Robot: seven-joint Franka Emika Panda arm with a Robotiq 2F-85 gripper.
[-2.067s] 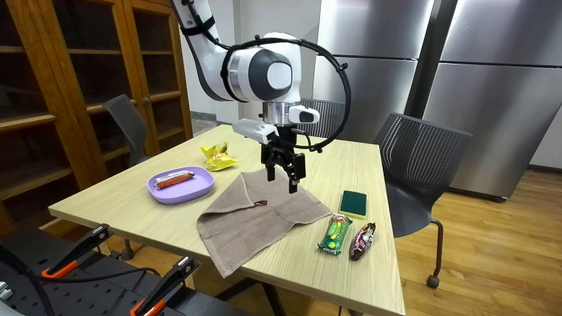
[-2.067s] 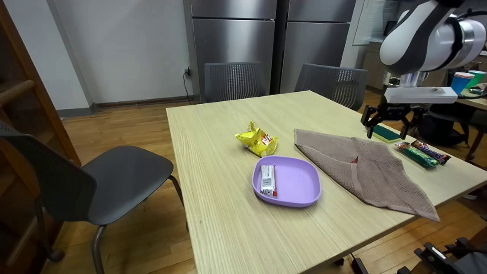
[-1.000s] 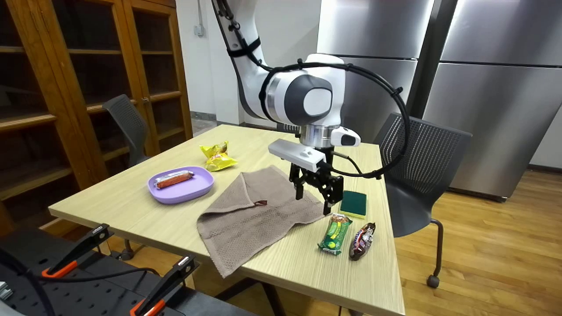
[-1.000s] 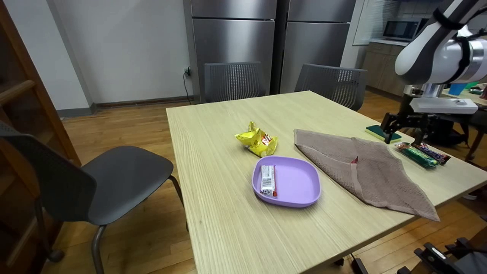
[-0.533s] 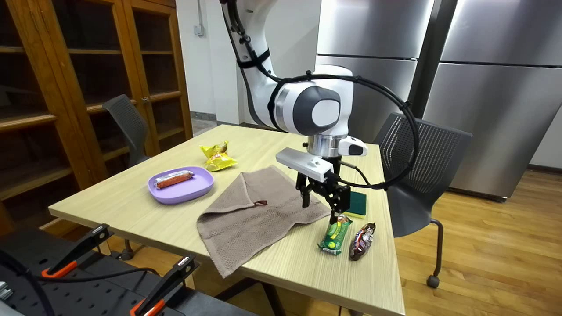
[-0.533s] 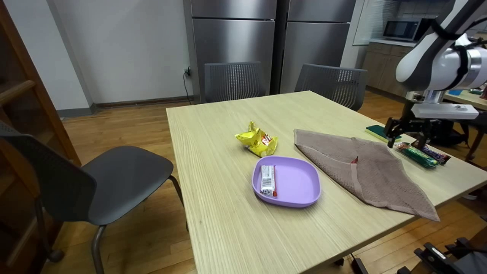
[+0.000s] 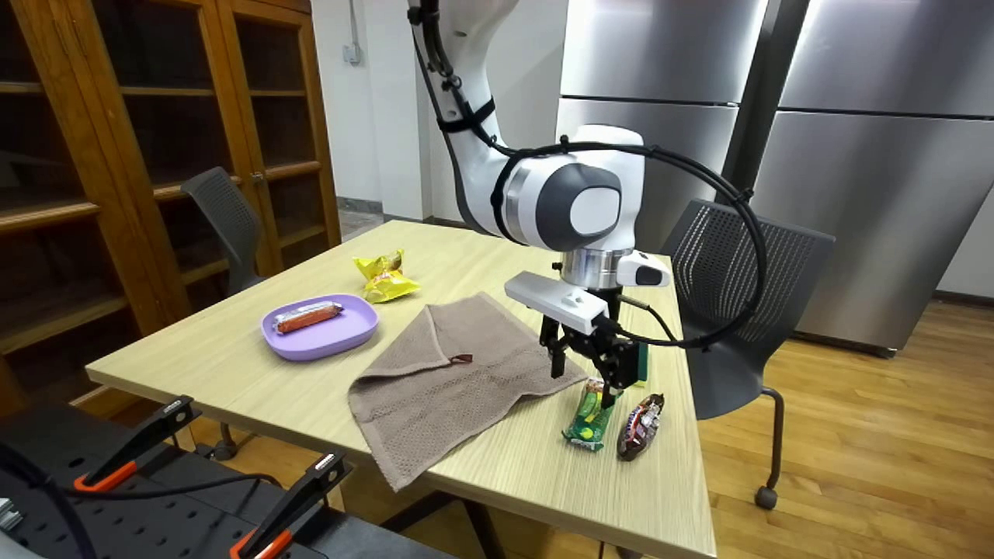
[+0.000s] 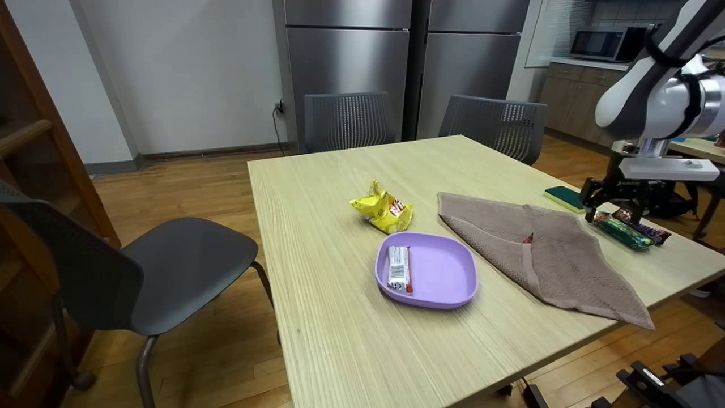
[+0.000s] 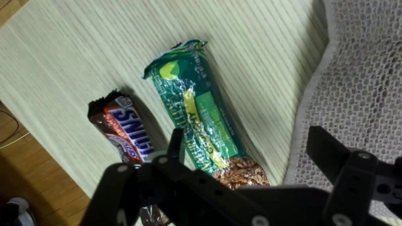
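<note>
Purple dish (image 8: pixel 442 269) (bar (image 8: pixel 399 267) inside), spread pincer (image 9: pixel 247 134) near green packet (image 9: pixel 198 110)

Bright and evenly lit from above in both exterior views, with pale glare on the refrigerators (image 7: pixel 877 217) beyond the jaws, gloom inside the wooden cabinet (image 7: pixel 233 116) well apart from them, and wide-angle stretching toward the edges, as on a chair (image 8: pixel 187 266) far from the jaws. Dimmer in the wrist view, with glints on the green wrapper (image 9: pixel 201 113) seen between the parted jaws and on the brown wrapper (image 9: pixel 122 128) just outside them, and soft shadow beside both on the worktop (image 9: pixel 62 69) beneath. Murky at the jaws themselves, with little detail in both exterior views and slight blur in the wrist view.
</note>
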